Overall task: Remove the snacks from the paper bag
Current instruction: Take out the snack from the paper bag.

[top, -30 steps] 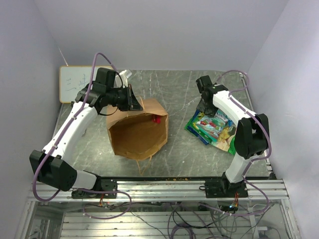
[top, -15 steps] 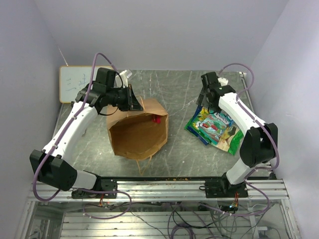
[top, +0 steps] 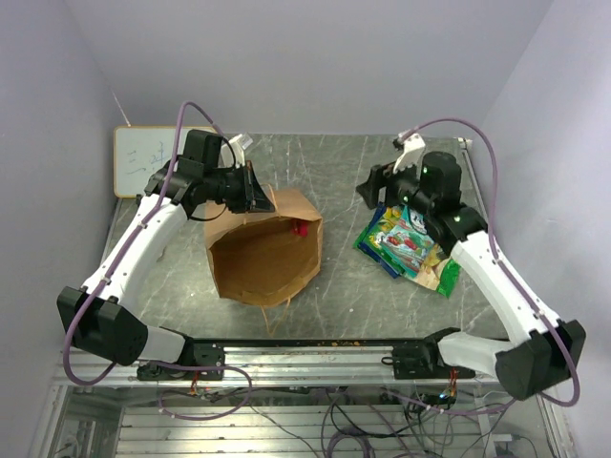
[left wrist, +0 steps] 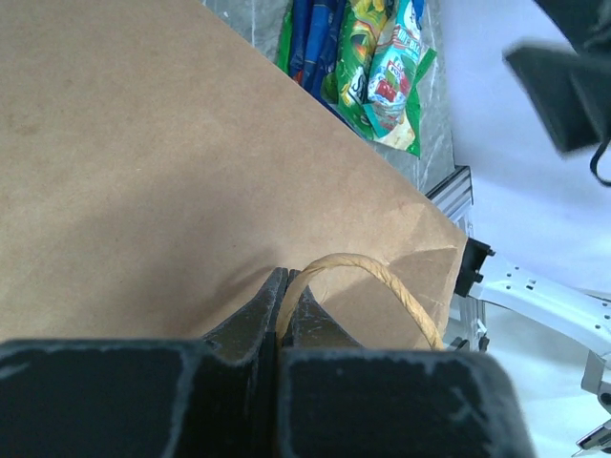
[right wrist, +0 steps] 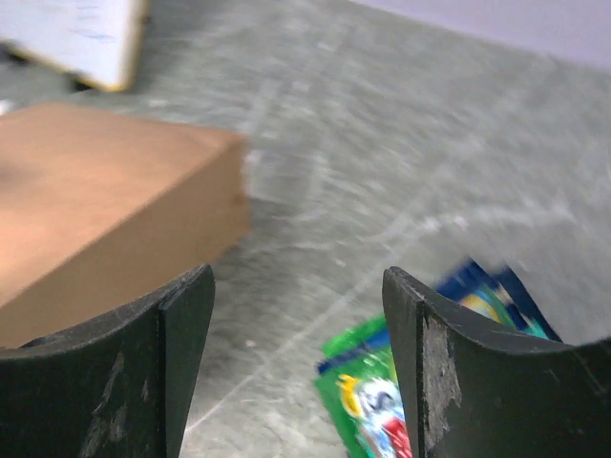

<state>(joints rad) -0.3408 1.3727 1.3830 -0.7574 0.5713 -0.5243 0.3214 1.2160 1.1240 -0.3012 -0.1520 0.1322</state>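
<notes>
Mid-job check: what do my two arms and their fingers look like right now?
The left arm and right arm share white link shells and black joint housings. A mauve cable loops along each. The left fingers are black wedges; the right fingers are black, curved, with scuffed edges.

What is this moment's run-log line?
left fingers: shut on twisted paper handle of brown kraft paper bag | right fingers: open, empty | glossy foil snack packets: piled right of bag | red item: inside bag

left claw [left wrist: 284, 288] pinched shut, right claw [right wrist: 298, 291] spread
</notes>
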